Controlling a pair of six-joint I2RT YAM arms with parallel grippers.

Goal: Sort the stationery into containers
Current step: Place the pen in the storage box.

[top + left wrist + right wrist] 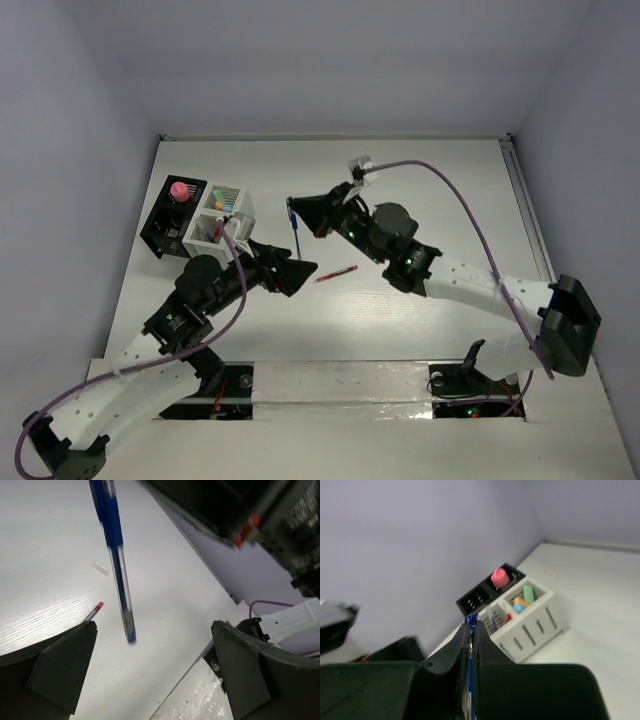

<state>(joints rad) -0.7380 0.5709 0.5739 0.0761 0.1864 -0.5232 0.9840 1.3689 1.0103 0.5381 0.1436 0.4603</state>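
The right pincer (pixel 471 630) is clenched on the one thin blue pen (pixel 294 232), which hangs clear of the white counter (pixel 420 180). The left pincer (pixel 155 640) stands released beside the pen's lower end, its two black fingers wide apart, and one thin red pen (pixel 336 273) lies on the counter near it. Towards the far left sit two boxes touching: a black slotted box (pixel 475 599) holding one pink-topped stubby piece (pixel 500 576), and a white slatted two-compartment box (pixel 540 625) with one mint green bit (pixel 528 592), one orange bit (pixel 521 600) and one pale blue bit (pixel 518 608) in its far compartment.
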